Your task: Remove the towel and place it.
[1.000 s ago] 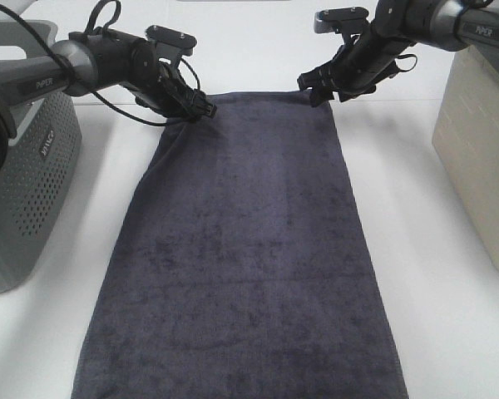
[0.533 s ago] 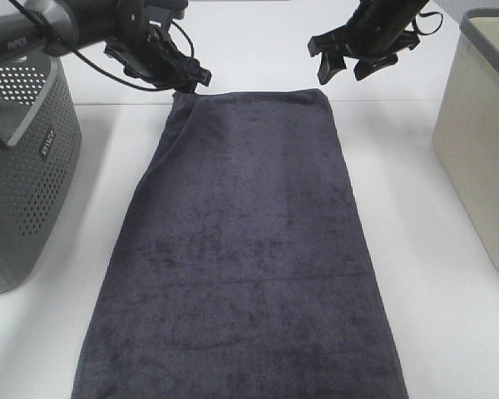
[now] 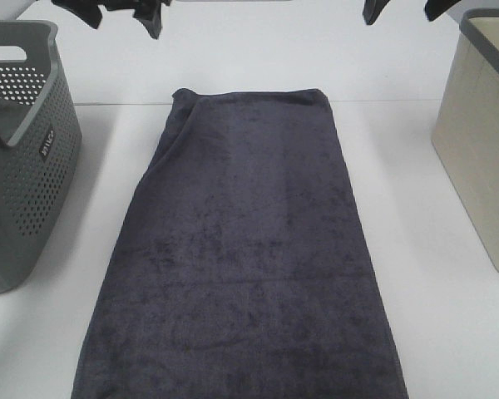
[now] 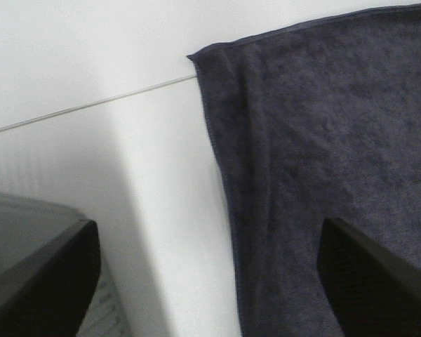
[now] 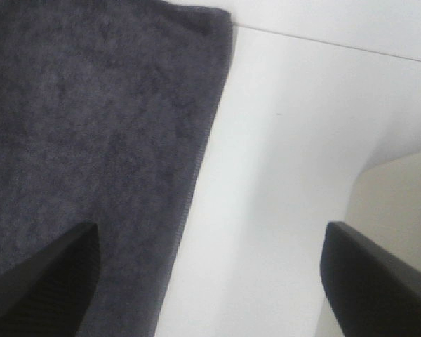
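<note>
Towel (image 3: 245, 249) is spread flat on the white tabletop (image 3: 432, 249) between the 2 baskets, so placing looks done. Both sets of fingers (image 4: 379, 281) are wide open, holding nothing, up above its far corners; next is just backing away.

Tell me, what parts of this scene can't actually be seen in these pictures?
- Towel: its near end is cut off by the bottom edge of the high view.
- Left gripper and right gripper: only finger ends show at the top edge; the arms are out of frame.
- Grey basket: its inside is mostly hidden by its own wall and the left edge.
- Beige bin: cut off by the right edge; contents unseen.
- Wrist views: of the grippers, only blurred finger tips show.
</note>
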{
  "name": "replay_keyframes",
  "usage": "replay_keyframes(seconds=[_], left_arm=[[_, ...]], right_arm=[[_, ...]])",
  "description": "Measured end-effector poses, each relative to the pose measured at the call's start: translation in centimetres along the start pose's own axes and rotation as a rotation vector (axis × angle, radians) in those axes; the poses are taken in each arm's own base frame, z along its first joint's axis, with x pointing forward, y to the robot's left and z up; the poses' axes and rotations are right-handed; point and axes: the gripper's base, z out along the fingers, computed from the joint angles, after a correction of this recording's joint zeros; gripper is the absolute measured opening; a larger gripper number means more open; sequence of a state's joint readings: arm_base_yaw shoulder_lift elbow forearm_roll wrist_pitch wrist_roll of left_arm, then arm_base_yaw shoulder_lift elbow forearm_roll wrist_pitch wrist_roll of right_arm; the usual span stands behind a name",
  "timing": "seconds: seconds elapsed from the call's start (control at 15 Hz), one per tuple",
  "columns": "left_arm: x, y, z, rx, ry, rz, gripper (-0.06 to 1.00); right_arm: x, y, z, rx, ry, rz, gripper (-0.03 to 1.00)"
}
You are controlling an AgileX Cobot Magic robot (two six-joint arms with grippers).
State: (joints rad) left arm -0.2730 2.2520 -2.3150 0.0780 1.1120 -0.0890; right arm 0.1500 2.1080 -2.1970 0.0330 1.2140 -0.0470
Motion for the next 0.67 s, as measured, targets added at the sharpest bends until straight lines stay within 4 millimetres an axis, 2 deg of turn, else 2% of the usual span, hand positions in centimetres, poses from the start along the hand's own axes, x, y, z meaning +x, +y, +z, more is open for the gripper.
replay_keyframes(seconds=[0.07,0.2,0.33,0.4,0.47,0.53,0.6,0.67], left_arm=[[-0.1,2.0,-1.3,-0.024,0.008,-0.034,0.80],[0.1,6.1,-2.6,-0.072,0.036,-0.089,0.80],[0.4,9.4,-3.1,-0.099,0.041,-0.121,0.80],[0.5,10.1,-3.6,-0.091,0.040,-0.133,0.80],[1.0,10.0,-5.6,-0.067,0.038,-0.148,0.80],[1.0,10.0,-5.6,-0.067,0.038,-0.148,0.80],[1.6,9.8,-7.3,-0.061,0.038,-0.150,0.80],[4.0,9.2,-10.0,-0.051,0.084,-0.156,0.80]], right_arm=[[0.1,-1.4,-1.4,0.014,-0.026,0.038,0.81],[0.4,-3.4,-4.0,0.033,-0.078,0.083,0.81],[0.8,-3.6,-5.7,0.039,-0.100,0.089,0.81],[1.5,-3.4,-6.1,0.035,-0.084,0.089,0.81],[4.1,-3.0,-6.7,0.023,-0.020,0.095,0.81],[4.1,-3.0,-6.7,0.023,-0.020,0.095,0.81],[5.9,-2.7,-7.6,0.021,0.005,0.096,0.81],[10.6,-1.9,-10.4,0.019,0.032,0.099,0.81]])
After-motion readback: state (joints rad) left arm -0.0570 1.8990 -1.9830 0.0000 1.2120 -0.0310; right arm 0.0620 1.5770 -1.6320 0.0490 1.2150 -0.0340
